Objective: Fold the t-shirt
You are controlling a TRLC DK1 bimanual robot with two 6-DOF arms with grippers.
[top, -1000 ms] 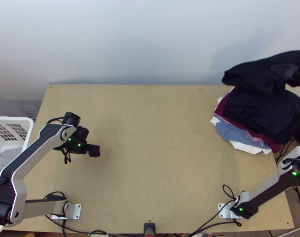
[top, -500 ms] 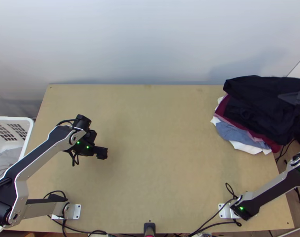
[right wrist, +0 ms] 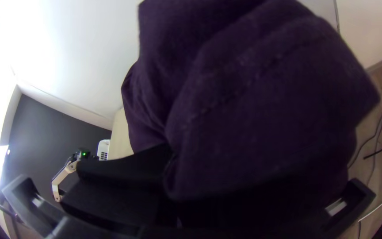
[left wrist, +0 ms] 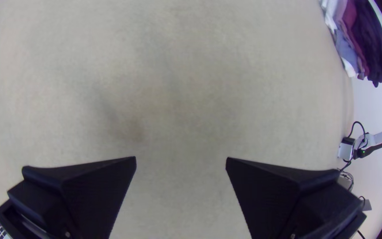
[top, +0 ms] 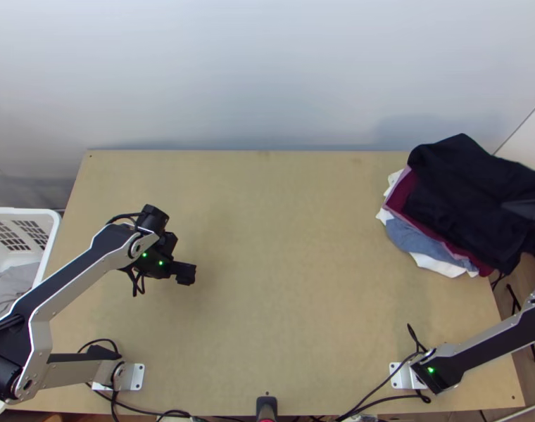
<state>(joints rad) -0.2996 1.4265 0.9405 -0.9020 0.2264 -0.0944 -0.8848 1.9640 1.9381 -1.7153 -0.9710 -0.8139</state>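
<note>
At the far left I'm seeing a white plastic laundry basket [top: 21, 210] standing beside the light wooden bench [top: 288, 211], some pale grey cloth [top: 14, 281] lying inside it. Next to that, the silver-and-black left arm [top: 67, 274] is angling up from its base and bending over the bench's left side, its gripper [top: 186, 273] hovering low above bare wood. Its jaws are standing wide apart with nothing between them. Over at the far right corner, a stack of wine-red, blue and white clothes [top: 414, 240] is sitting on the bench, and the near-black cloth garment [top: 464, 169], which I'm taking for the t-shirt, is draping loosely over the top, folded and a little rumpled. The right arm [top: 489, 334] is stretching out past the bench's right edge, with the right gripper [top: 517, 207] pointing inward over the pile; its jaws are closing on a bunched part of that dark fabric, by the look of its wrist view. To me they're working on laying the shirt onto the stack, folding already done. The next move is calling for settling it on the stack, then letting go.
</note>
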